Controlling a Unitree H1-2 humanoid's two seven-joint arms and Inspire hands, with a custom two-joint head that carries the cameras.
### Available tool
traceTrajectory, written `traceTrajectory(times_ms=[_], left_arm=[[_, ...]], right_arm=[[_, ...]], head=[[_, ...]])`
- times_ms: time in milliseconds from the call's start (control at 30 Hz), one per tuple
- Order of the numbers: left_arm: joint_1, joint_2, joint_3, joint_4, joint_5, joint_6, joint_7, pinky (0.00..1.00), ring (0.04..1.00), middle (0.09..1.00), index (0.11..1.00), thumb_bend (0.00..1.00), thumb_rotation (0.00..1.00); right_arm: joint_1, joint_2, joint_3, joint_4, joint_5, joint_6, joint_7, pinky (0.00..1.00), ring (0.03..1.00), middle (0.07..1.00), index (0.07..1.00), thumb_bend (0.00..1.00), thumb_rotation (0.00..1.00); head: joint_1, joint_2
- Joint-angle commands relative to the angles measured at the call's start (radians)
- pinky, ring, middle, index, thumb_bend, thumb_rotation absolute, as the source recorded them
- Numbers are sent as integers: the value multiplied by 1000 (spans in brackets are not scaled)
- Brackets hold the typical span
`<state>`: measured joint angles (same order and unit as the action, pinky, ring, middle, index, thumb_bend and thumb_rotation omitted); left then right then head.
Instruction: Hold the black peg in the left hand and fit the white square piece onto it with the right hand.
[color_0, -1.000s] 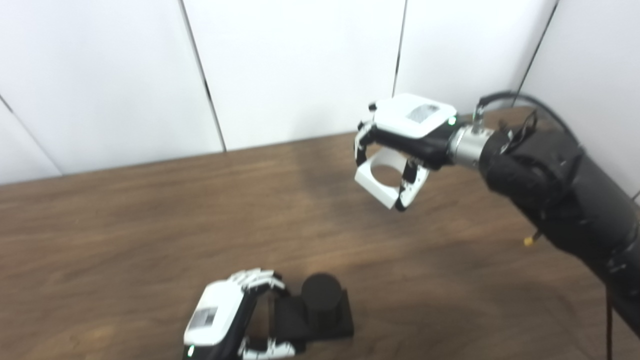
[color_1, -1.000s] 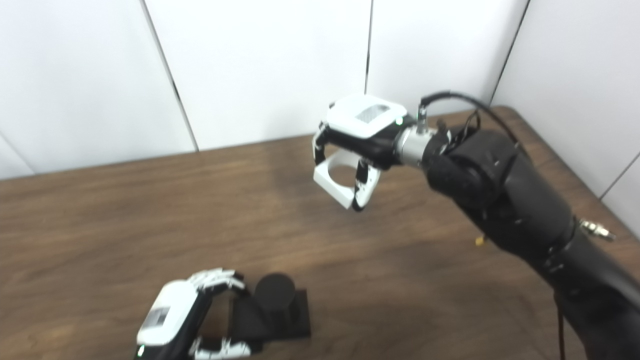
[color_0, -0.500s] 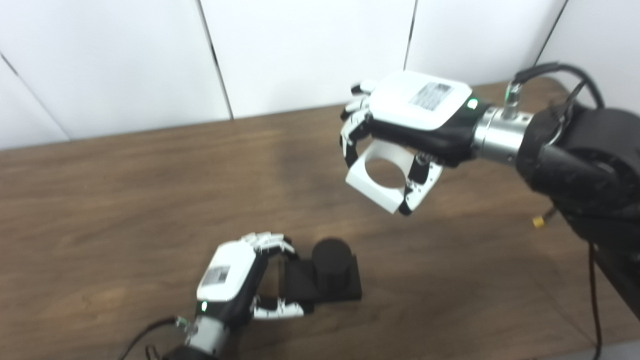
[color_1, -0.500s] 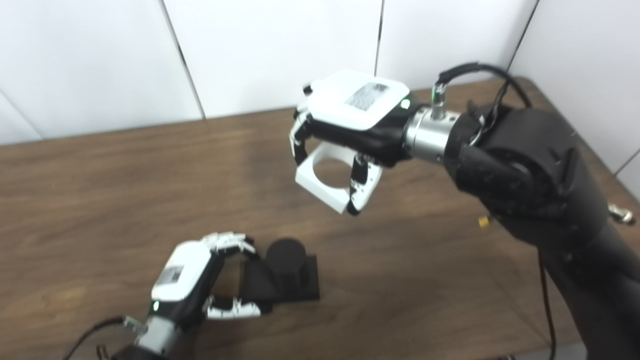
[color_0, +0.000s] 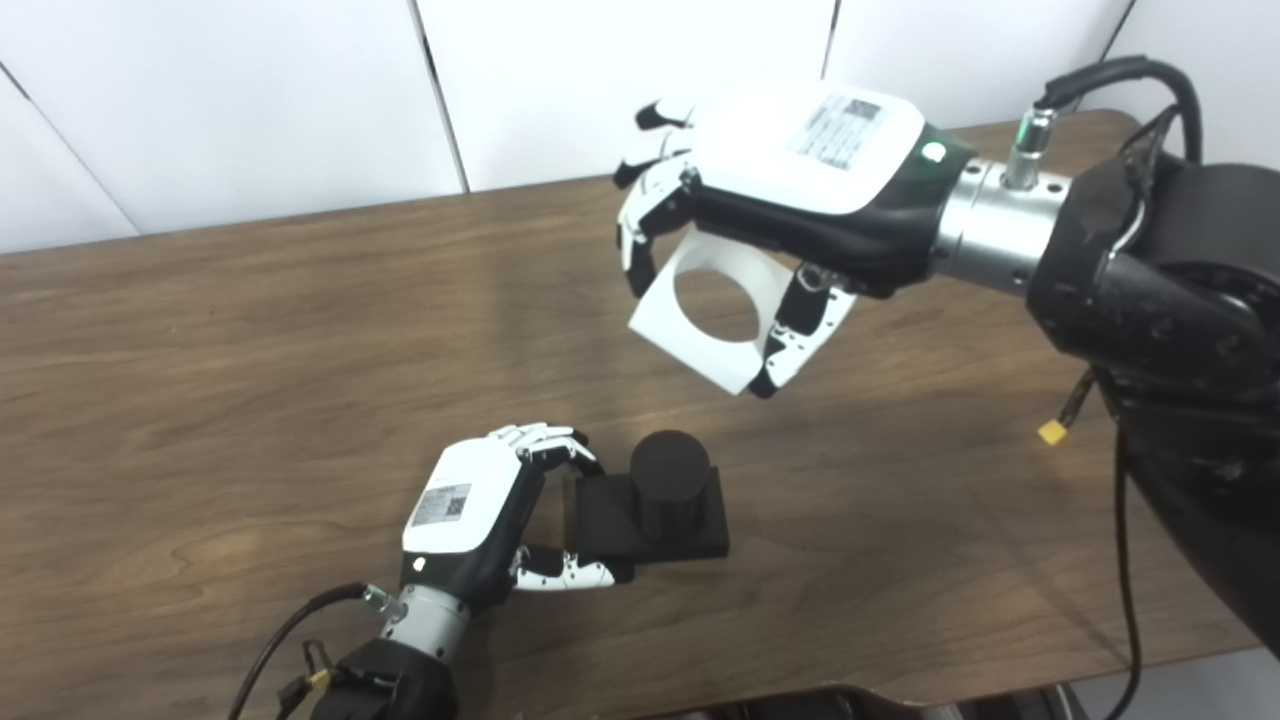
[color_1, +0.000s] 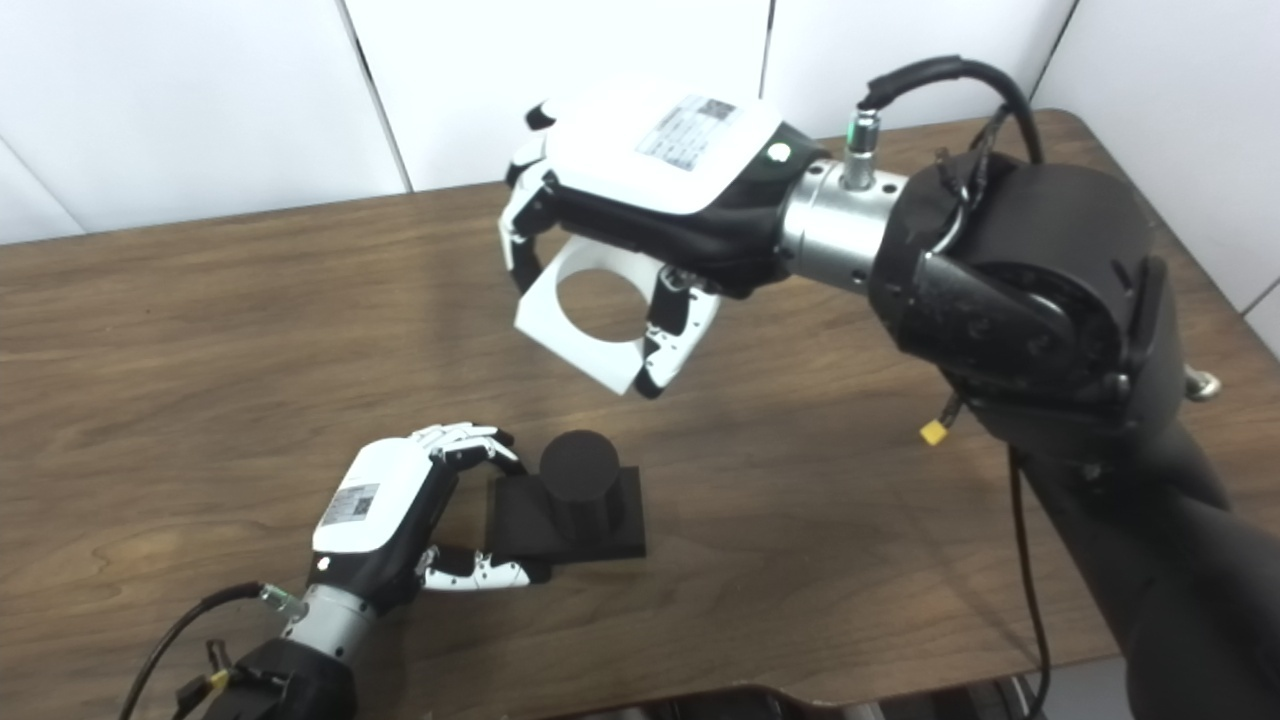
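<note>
On the near left I have my left hand (color_0: 470, 510) clamped on the square base of the black peg (color_0: 668, 480), fingers over its far-left edge and thumb along its near edge. The base sits flat on the wooden table (color_0: 250, 330), so the round post stands upright with its top bare. I judge that grip is there to brace the peg against sliding or tipping when the other piece presses down, while staying clear of the post.

Further right and toward the far side, my right hand (color_0: 790, 200) is closed around the white square piece (color_0: 715, 320). Its fingers curl over the far-left edge and the thumb presses the near-right edge, so the round hole in the middle shows clear through to the table. The piece is in the air, tilted, its near corner lowest.

The white piece hangs well apart from the peg, above it and a little to the far right. The hole does not yet line up over the post. As I read it, I need to bring the piece nearer and left, level it, then lower it squarely; going down tilted risks jamming on the post's rim.
</note>
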<state>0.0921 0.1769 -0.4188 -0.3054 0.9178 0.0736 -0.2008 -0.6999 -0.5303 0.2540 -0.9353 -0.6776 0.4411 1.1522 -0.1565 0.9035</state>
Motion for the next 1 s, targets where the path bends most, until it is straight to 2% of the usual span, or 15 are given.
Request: traceTrajectory(times_ms=[0,433,967], left_arm=[[-6,2,-6,1,27,23,-28,846,832,785,490,505,55],[-9,-10,-6,-13,36,38,-52,835,835,789,490,504,56],[-12,-14,-11,-20,38,48,-51,845,829,784,490,505,56]], right_arm=[[-49,3,-2,-15,-15,15,67,964,857,723,480,525,133],[-49,48,54,-15,-16,26,106,971,871,727,481,525,133],[-34,25,146,5,7,26,109,938,866,726,481,525,135]], head=[[2,2],[5,18],[3,29]])
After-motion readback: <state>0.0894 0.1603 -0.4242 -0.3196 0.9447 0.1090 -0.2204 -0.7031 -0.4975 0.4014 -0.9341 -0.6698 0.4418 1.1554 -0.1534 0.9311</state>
